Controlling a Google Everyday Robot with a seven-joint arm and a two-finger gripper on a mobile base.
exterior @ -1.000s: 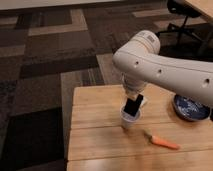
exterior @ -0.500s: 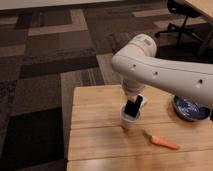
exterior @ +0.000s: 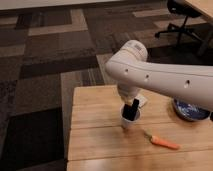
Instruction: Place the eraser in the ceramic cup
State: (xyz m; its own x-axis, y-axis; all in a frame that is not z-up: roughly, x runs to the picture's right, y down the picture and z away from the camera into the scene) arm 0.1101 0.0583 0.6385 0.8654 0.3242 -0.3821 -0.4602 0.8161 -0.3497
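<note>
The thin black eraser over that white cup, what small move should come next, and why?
Probably open the pincer and let go: the thin flat black eraser stands upright with its lower end already inside the small white ceramic cup, and the pincer is shut on its top.

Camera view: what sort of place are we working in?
Probably an office or meeting area: patterned carpet tiles, a black wheeled office chair, and a light wooden slatted table. The claw holds the flat black eraser in the small white ceramic cup.

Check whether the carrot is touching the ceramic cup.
Apart. The camera view shows bare table between the carrot and the ceramic cup; the hand sits above the cup.
</note>
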